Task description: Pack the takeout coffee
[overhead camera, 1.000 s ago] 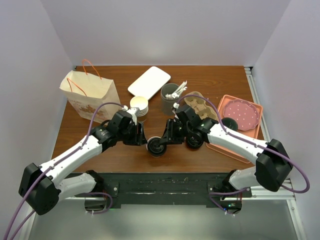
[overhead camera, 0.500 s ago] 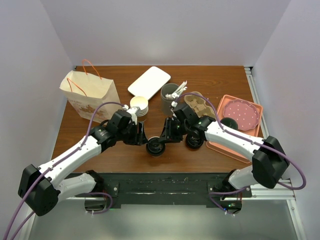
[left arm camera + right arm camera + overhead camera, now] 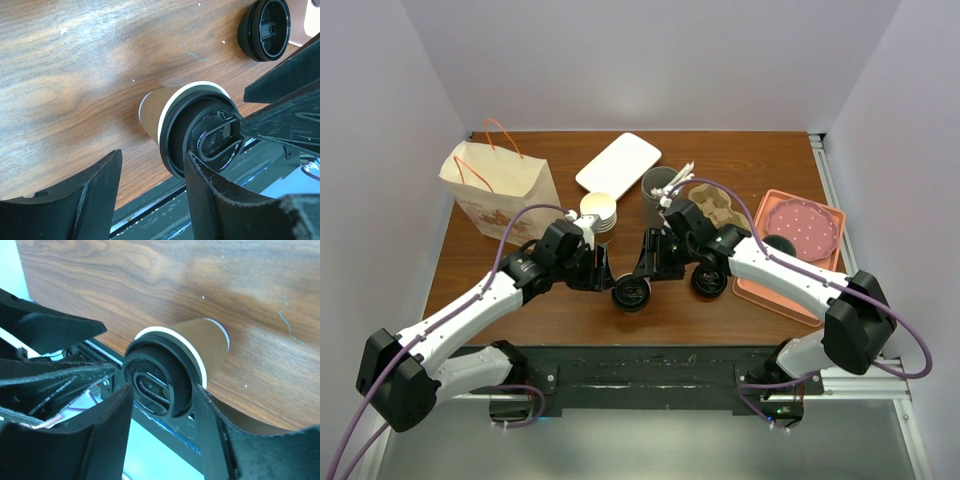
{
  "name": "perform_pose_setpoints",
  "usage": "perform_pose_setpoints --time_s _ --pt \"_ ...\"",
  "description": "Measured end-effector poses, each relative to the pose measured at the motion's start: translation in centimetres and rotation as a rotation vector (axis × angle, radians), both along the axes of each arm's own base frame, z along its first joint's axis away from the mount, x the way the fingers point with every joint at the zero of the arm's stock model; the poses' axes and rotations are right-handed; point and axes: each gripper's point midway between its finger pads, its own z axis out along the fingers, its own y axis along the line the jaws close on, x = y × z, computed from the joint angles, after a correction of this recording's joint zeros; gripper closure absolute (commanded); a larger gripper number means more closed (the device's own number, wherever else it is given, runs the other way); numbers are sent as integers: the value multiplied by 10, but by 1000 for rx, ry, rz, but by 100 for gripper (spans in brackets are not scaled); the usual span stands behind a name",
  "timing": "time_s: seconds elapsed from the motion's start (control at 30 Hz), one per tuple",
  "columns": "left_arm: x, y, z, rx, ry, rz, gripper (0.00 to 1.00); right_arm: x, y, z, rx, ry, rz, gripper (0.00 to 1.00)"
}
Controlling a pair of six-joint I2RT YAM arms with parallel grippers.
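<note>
The takeout coffee [image 3: 632,293], a paper cup with a black lid, stands on the wooden table near its front edge. In the right wrist view its lid [image 3: 159,382] sits between my right gripper's fingers [image 3: 102,435], which are part open above it. My right gripper [image 3: 645,275] reaches it from the right. My left gripper [image 3: 607,274] is open just left of the cup. In the left wrist view the cup [image 3: 197,132] lies beyond the open gripper [image 3: 152,187], with one finger [image 3: 220,200] overlapping the lid's edge.
A paper bag [image 3: 495,185] stands at the far left. A stack of lidless cups [image 3: 600,212], a white tray [image 3: 618,163], a grey utensil cup [image 3: 658,185] and a cardboard carrier [image 3: 717,210] lie behind. A loose black lid [image 3: 708,283] and a pink tray [image 3: 765,298] are at the right.
My right gripper has barely moved over the cup. The cup has moved very slightly left. The left arm has barely moved.
</note>
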Motion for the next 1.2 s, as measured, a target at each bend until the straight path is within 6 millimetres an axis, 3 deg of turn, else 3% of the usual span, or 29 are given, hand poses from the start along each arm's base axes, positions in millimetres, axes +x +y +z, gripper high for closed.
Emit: perform_pose_setpoints --time_s 0.53,0.83,1.2 --pt "-12 1 -8 -3 29 -46 43 -13 -10 -9 -39 -7 55 43" --pt "-9 -2 -11 -4 32 -48 44 -14 -12 -23 -79 5 77 50" --pt "-5 2 -18 29 36 -29 44 -9 -8 -23 -89 -4 90 61"
